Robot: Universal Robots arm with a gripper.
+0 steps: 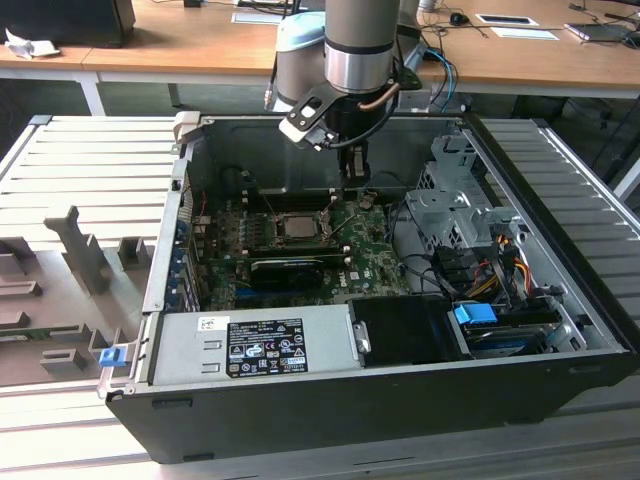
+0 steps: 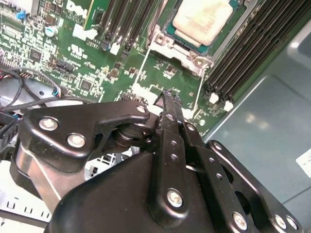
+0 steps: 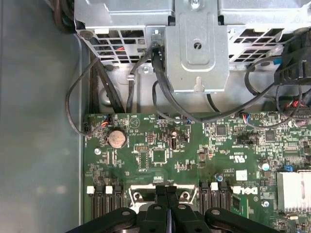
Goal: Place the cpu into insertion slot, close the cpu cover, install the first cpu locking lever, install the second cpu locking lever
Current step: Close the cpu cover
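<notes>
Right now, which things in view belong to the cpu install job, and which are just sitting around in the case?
Job:
cpu, silvery top showing
cpu cover, framing the cpu
gripper, jaws together, close to the cover

Lying about:
memory slots
coin battery
drive cage
power supply
cables

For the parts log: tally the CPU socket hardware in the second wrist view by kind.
cpu: 1
cpu cover: 1
locking levers: 2
Total: 4
</notes>
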